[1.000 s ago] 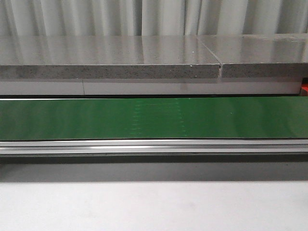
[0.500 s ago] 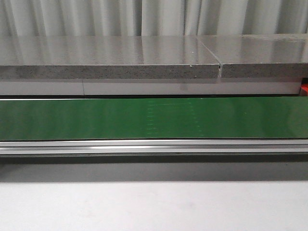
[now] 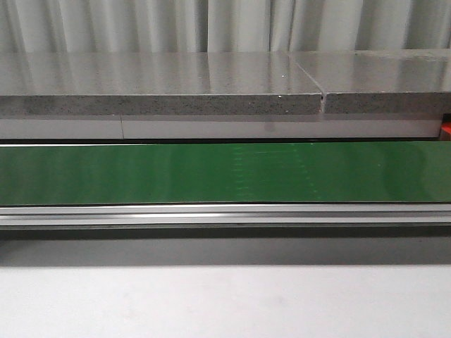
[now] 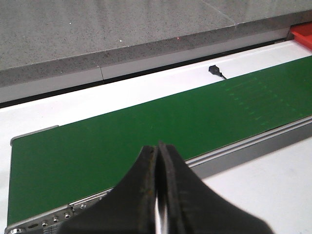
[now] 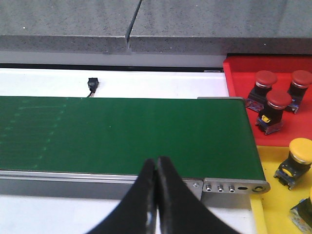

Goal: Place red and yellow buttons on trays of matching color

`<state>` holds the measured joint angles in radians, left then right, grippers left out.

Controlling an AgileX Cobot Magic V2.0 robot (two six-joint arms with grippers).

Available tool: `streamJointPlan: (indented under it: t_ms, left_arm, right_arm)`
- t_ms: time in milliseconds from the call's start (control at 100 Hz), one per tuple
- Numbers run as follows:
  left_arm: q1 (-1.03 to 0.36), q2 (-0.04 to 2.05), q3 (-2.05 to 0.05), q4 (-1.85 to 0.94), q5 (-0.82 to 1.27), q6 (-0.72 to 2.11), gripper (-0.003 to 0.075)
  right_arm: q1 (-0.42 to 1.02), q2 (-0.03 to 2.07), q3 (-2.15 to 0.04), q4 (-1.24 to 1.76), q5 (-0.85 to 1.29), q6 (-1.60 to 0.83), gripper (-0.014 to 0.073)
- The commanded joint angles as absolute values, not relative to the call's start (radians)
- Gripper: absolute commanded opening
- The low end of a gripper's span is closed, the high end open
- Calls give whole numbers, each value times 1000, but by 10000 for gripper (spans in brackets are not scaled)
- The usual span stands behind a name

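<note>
In the right wrist view, a red tray [image 5: 236, 78] beyond the belt's end holds three red buttons [image 5: 265, 80] [image 5: 301, 80] [image 5: 278, 102] on black bases. Beside it, a yellow tray [image 5: 274, 204] holds a yellow button [image 5: 300, 151]; a second one [image 5: 303, 209] is cut off by the frame edge. My right gripper [image 5: 157, 161] is shut and empty over the near rail of the green belt [image 5: 122, 131]. My left gripper [image 4: 158, 146] is also shut and empty over the belt [image 4: 122, 141]. No button lies on the belt [image 3: 141, 172].
A grey stone counter [image 3: 162, 84] runs behind the belt. A small black connector [image 4: 214, 70] sits on the white strip past the belt. A metal rail [image 3: 225, 215] edges the belt's near side, with white tabletop [image 3: 225, 303] in front. A red tray corner [image 4: 302, 34] shows far off.
The faint stitch marks on the belt have slid to the right in the front view, so the belt is running. My right gripper has moved sideways and turned.
</note>
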<state>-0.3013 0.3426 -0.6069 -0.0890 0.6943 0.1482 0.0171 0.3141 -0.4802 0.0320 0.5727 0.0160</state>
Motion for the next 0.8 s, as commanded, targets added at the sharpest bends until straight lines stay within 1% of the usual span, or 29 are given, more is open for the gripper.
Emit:
streamJointPlan:
  t_ms: [0, 110, 260, 590, 630, 680, 730, 790]
  left_arm:
    - [-306, 382, -635, -89, 591, 136, -21]
    - [-306, 452, -640, -53, 531, 51, -21]
    - [-288, 605, -706, 82, 524, -121, -21]
    - [-146, 935, -919, 42, 537, -169, -15]
    - [-124, 971, -942, 37, 539, -169, 8]
    - [-96, 1011, -964, 20, 539, -169, 60]
    - [-66, 1049, -985, 11, 539, -169, 136]
    - [-29, 1089, -1004, 8, 539, -169, 263]
  right_arm:
    - [18, 323, -503, 28, 504, 11, -67]
    - [18, 323, -503, 28, 504, 11, -67]
    - [18, 323, -503, 28, 504, 11, -67]
    - [18, 323, -503, 28, 504, 11, -67]
    - [18, 323, -503, 28, 504, 11, -67]
    - [18, 323, -503, 28, 504, 11, -67]
    - [18, 323, -503, 28, 504, 11, -67]
    - [18, 323, -503, 28, 504, 11, -67]
